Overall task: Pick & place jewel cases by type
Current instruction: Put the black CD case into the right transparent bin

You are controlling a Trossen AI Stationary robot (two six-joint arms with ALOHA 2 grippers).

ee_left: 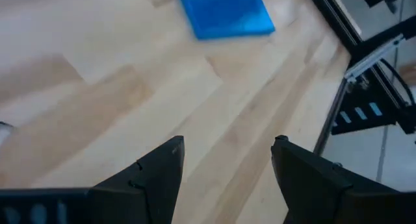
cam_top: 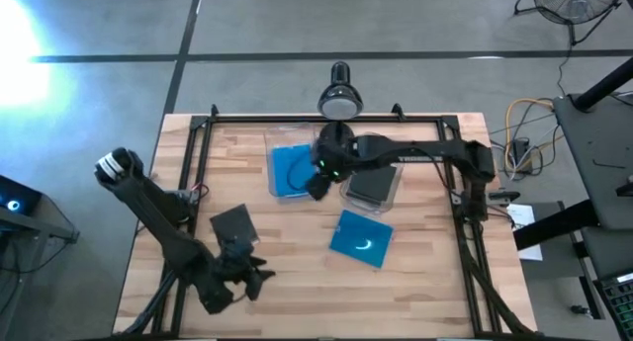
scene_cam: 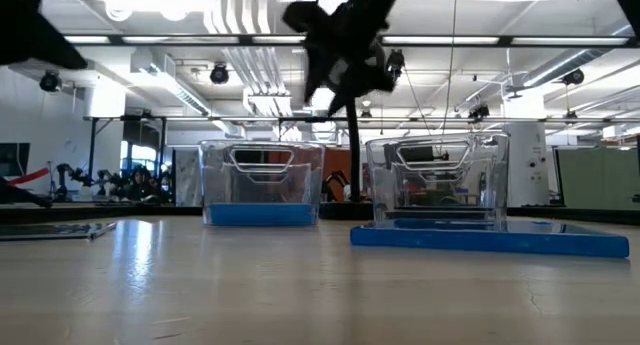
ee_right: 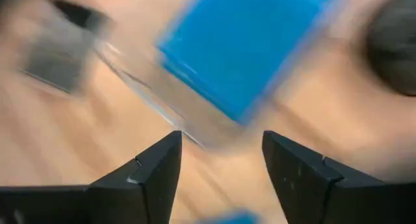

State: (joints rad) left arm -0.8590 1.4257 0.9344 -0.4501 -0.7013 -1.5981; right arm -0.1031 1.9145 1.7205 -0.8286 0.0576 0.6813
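Two clear bins stand at the table's far middle. The left bin (cam_top: pixel 290 169) holds a blue jewel case (ee_right: pixel 250 49) lying flat on its bottom. The right bin (cam_top: pixel 376 185) holds a dark case (cam_top: pixel 372 183). A blue case (cam_top: pixel 361 237) lies flat on the table in front of the right bin, and a dark grey case (cam_top: pixel 232 222) lies flat to the left. My right gripper (ee_right: pixel 221 136) hangs open above the left bin's right side (cam_top: pixel 316 186), holding nothing. My left gripper (ee_left: pixel 227 143) is open over bare table near the front left (cam_top: pixel 255 272).
A black metal frame (cam_top: pixel 193 143) runs along the table's far, left and right edges. A lamp (cam_top: pixel 339 96) stands on the table between the two bins. Bare wood lies between the cases on the table and the near edge.
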